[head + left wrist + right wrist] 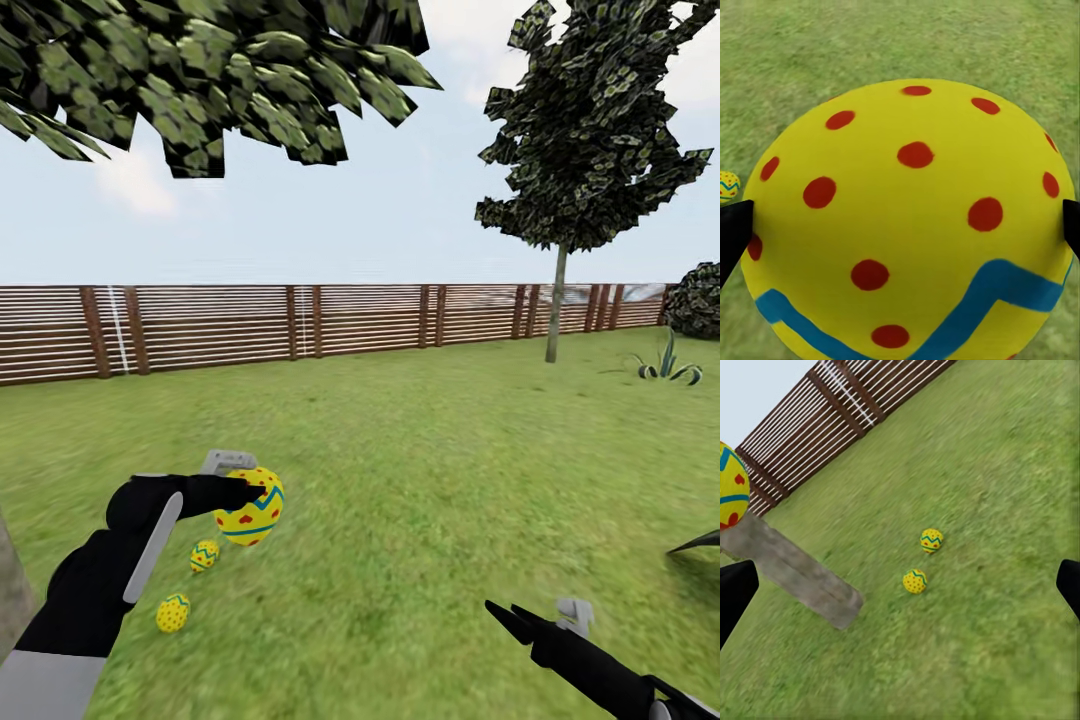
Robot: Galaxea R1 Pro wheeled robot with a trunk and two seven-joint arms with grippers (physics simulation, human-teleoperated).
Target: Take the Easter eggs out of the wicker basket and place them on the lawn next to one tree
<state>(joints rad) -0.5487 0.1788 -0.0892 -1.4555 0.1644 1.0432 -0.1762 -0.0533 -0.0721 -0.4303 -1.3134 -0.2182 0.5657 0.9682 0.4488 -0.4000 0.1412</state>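
The third Easter egg [252, 508] is gripped across its smooth, probably slippery middle by the left claw [240, 490] above the lawn [420, 500]; two eggs [204, 555] lie below. The right claw [520, 622] hangs open, empty.

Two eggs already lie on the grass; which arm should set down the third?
Left. The left gripper already holds the yellow zigzag-banded egg above the two small yellow eggs beside the grey-brown trunk; the right gripper is empty.

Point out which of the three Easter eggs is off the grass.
The egg in the left gripper's jaws, held above the lawn. The other two eggs lie on the grass below it.
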